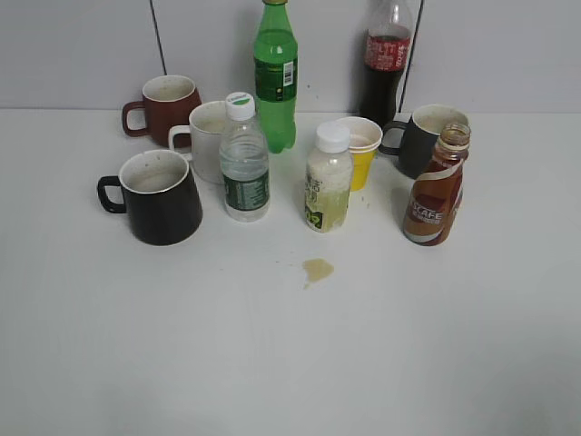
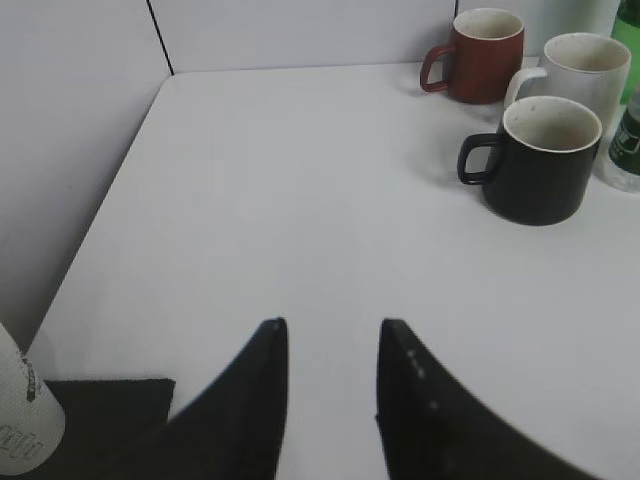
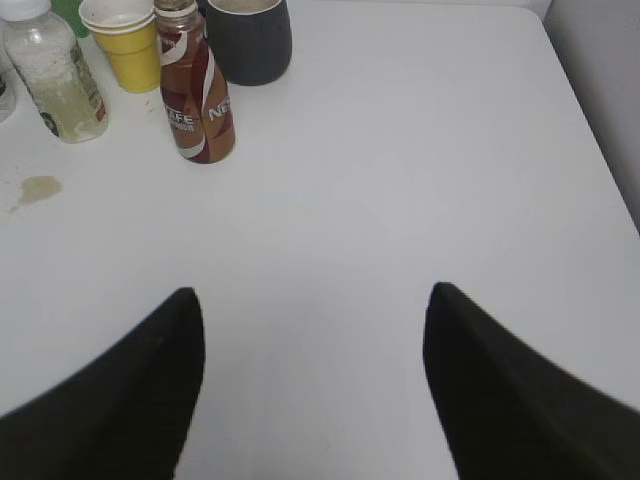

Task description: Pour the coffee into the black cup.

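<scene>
The coffee bottle [image 1: 437,195] stands upright and capless at the right of the table; it also shows in the right wrist view [image 3: 196,100]. The black cup [image 1: 159,197] with its white inside stands at the left, handle to the left; it also shows in the left wrist view [image 2: 540,160]. My left gripper [image 2: 332,328] is open and empty above bare table, well short of the black cup. My right gripper [image 3: 312,295] is open wide and empty, well short of the coffee bottle. Neither gripper shows in the exterior view.
A brown-red mug [image 1: 167,108], white mug [image 1: 209,136], water bottle [image 1: 243,163], green bottle [image 1: 275,77], pale juice bottle [image 1: 328,182], yellow paper cup [image 1: 359,150], cola bottle [image 1: 385,64] and dark grey mug [image 1: 425,136] crowd the back. A small brown spill [image 1: 317,269] lies mid-table.
</scene>
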